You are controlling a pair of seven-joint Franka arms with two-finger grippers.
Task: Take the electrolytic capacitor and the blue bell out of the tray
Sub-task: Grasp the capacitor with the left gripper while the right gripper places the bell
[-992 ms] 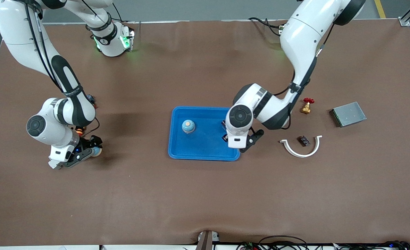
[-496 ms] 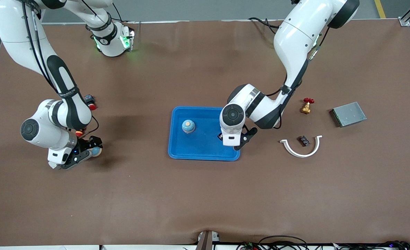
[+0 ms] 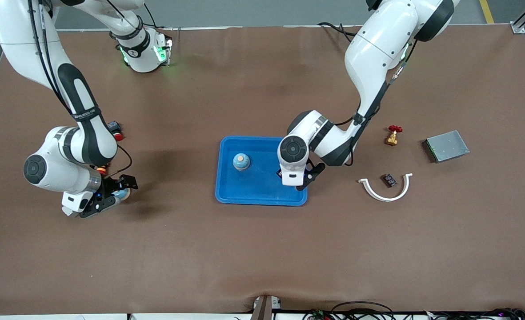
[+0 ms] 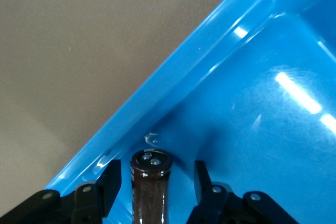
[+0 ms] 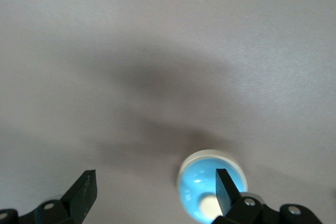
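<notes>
Left gripper (image 4: 157, 176): down in the tray (image 3: 262, 201), at the tray's three o'clock edge in the front view. The fingers stand apart, one either side of the electrolytic capacitor (image 4: 150, 192), with daylight showing on both sides. No pinch yet!

Capacitor: dark little cylinder on the tray floor, its end tucked right up against the raised rim.

Blue bell (image 3: 241, 162): sitting in the tray between nine and ten o'clock of its middle, untouched, well apart from the left gripper.

Right gripper (image 5: 155, 182): rising over the table (image 3: 262, 258), well out at nine o'clock from the tray. Its fingers are spread wide and clamped on nothing. A blue round piece (image 5: 202, 182) lies on the table just beside one finger.

Danger one: the capacitor is round and slick, so an off-centre squeeze could roll or squirt it out.

Danger two: the rim is very close, so a finger could catch the wall and drag or tip the tray, bell and all.
</notes>
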